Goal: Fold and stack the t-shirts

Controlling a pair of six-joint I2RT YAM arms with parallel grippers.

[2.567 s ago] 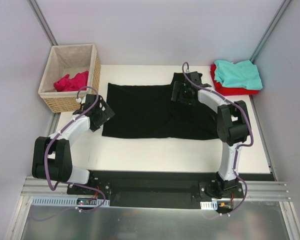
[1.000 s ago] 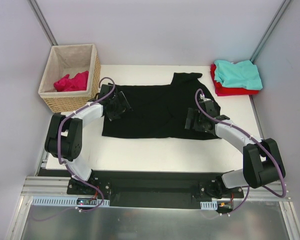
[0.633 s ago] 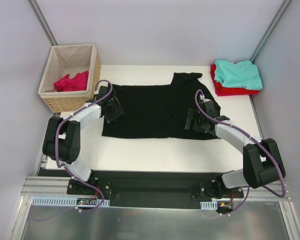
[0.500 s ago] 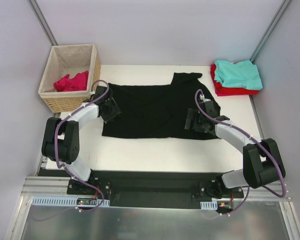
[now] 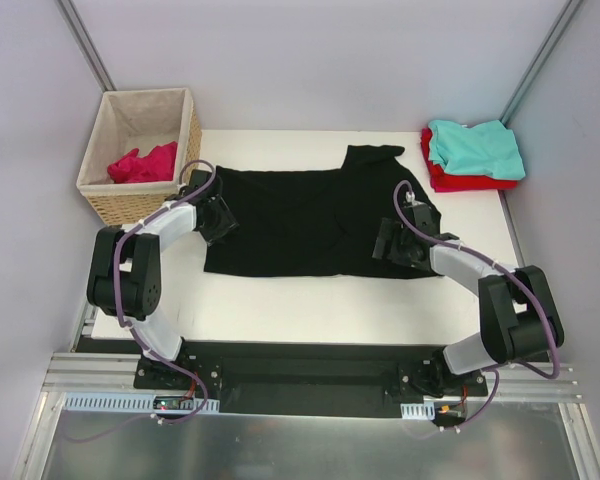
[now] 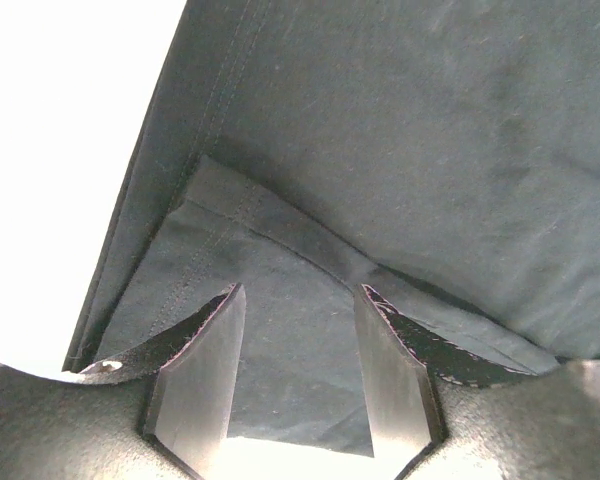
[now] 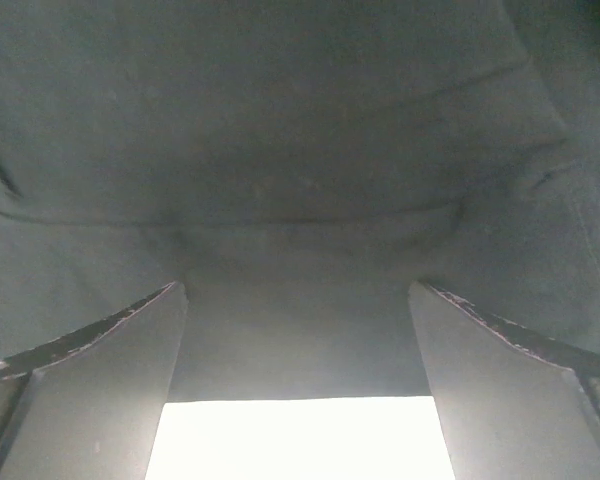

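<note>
My left pincer (image 6: pixel 300 295) stood partly open, its fingers (image 6: pixel 195 370) astride a folded hem at the left edge of the black t-shirt (image 5: pixel 300 215), with cloth between them but not pinched. My right pincer (image 7: pixel 298 290) gaped wide, low over the shirt's right side. The shirt lay spread on the desk (image 5: pixel 310 300). Farther back, in the right corner, the teal t-shirt (image 5: pixel 477 147) lay on the red t-shirt (image 5: pixel 460 182). At the far left, the magenta-pink t-shirt (image 5: pixel 143 163) sat in the wicker basket (image 5: pixel 130 208).
</note>
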